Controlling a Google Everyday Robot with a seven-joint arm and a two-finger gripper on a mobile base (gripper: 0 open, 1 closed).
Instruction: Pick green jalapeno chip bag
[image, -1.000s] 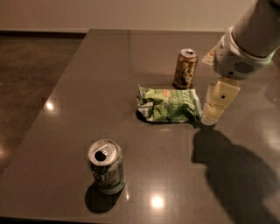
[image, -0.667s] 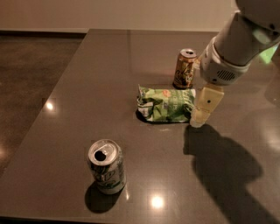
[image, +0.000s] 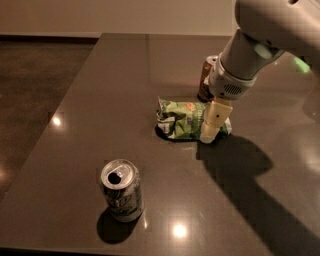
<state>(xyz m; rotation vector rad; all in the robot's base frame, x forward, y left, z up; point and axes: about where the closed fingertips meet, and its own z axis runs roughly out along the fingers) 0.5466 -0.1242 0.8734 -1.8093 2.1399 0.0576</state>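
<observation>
The green jalapeno chip bag (image: 182, 119), crumpled light-green foil with white lettering, lies flat near the middle of the dark table (image: 100, 100). My gripper (image: 212, 125) reaches down from the upper right. Its pale fingers (image: 214, 120) hang over the bag's right end and hide that end. The white arm covers the upper right of the view.
A brown can (image: 206, 80) stands just behind the bag, partly hidden by my arm. A green-and-white soda can (image: 121, 190) with an open top stands toward the front left. The table's left edge borders a dark floor.
My gripper has moved left and down, from beside the bag's right end to over that end. The bag and both cans have not moved.
</observation>
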